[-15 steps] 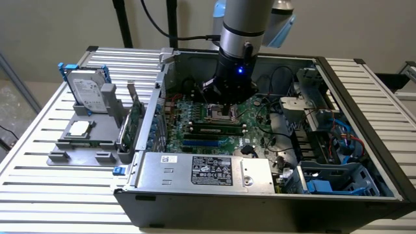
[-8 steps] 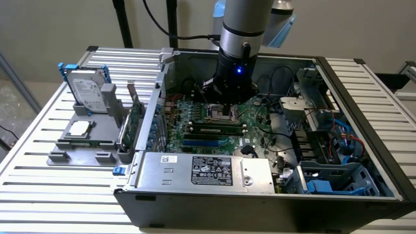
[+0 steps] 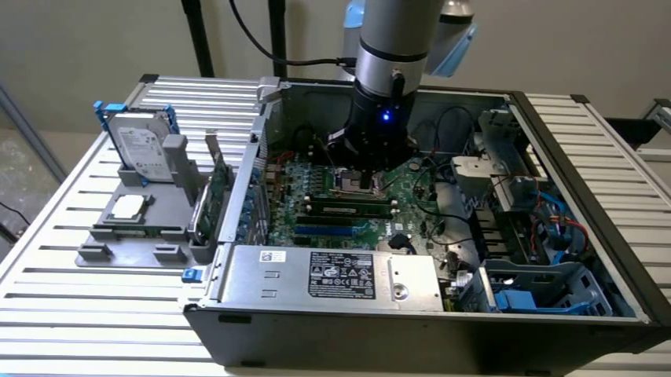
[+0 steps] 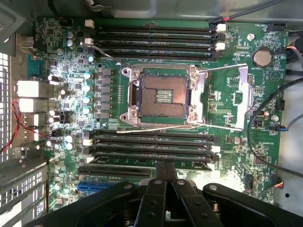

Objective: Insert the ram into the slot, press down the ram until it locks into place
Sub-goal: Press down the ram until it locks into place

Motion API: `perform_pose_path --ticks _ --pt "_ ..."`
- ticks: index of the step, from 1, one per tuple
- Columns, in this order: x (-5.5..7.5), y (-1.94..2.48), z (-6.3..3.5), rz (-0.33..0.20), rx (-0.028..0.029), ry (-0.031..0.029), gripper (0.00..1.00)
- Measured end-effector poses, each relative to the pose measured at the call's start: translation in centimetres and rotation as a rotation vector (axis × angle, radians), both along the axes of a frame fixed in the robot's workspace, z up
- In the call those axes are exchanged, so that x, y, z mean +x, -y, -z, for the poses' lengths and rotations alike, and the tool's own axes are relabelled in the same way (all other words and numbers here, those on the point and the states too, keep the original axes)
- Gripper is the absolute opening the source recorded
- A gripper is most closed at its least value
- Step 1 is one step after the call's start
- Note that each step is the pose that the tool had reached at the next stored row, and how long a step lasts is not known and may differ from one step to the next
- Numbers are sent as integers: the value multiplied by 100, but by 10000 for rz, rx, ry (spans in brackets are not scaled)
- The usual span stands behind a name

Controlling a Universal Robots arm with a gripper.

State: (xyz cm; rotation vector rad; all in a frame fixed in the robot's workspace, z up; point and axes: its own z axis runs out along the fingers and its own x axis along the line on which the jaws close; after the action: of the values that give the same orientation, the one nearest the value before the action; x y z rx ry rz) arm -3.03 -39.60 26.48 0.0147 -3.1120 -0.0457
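On the exterior view's left, a slatted metal bench [image 3: 63,259] carries a grey plastic holder [image 3: 141,224] with a hard drive [image 3: 141,145] standing upright in a blue-edged frame, a square silver chip [image 3: 128,207] lying flat, and a green card [image 3: 218,196] standing on edge beside the computer case [image 3: 441,330]. The hard drive's label is too small to read.

Inside the open case, a silver power-supply box [image 3: 330,275] sits at the near edge with a black-and-white label whose print cannot be made out. Behind it lies the green motherboard [image 4: 236,109]. The ram [image 3: 351,210] sits in a black slot [image 3: 346,214] just in front of the processor socket [image 4: 161,97], with a blue slot [image 3: 330,231] nearer the power supply.

The arm comes down into the case over the socket; its tool [image 4: 165,172] has its fingers pressed together, holding nothing, the tips just over the nearer bank of black slots [image 4: 151,146].

On the exterior view's right, black cables [image 3: 445,188], a metal drive cage [image 3: 504,173] and blue plastic clips [image 3: 519,301] crowd the case.

The wrist view shows the bare socket with its lever arms, a second bank of slots [image 4: 154,40] beyond it, a coin battery [image 4: 262,57] and a red-black wire pair [image 4: 21,123].
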Motion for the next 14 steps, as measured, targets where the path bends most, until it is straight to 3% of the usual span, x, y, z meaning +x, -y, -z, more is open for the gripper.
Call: perform_pose_path --ticks 9,14 --pt "3 79 -17 162 2 0 11" --pt "3 83 -27 165 46 0 11"
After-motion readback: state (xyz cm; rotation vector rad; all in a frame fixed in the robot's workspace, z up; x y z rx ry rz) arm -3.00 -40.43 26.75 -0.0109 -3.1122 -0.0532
